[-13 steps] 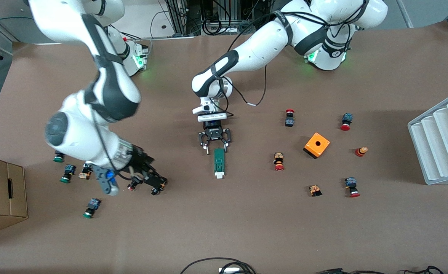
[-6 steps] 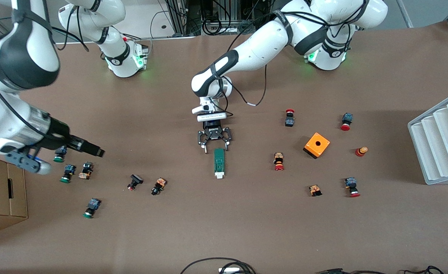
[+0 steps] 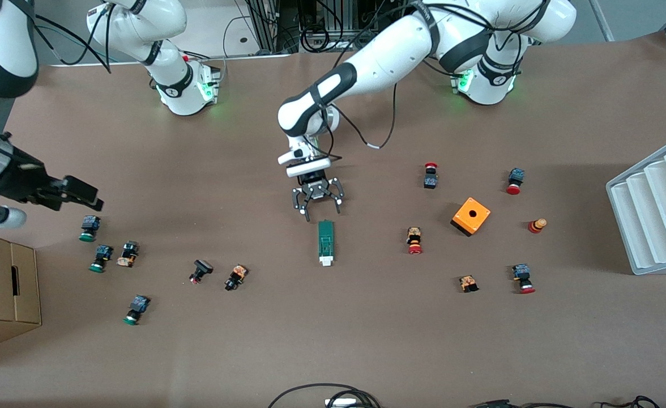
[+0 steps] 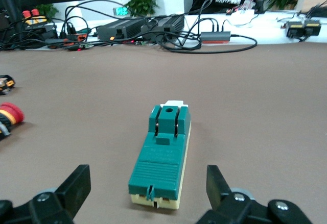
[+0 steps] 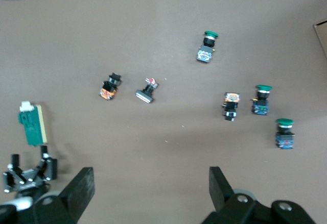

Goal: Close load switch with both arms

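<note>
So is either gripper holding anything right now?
Nothing: left gripper open above the long green load switch; right gripper open, raised.

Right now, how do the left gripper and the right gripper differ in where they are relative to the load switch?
The left gripper is just off the load switch, at the end without the white tab; the right gripper is up at the right arm's end of the table, above the green-capped push-buttons. In its own wrist view the left gripper frames the switch closely, while the right wrist view shows it small and distant. Both stand open, holding nothing.
</note>
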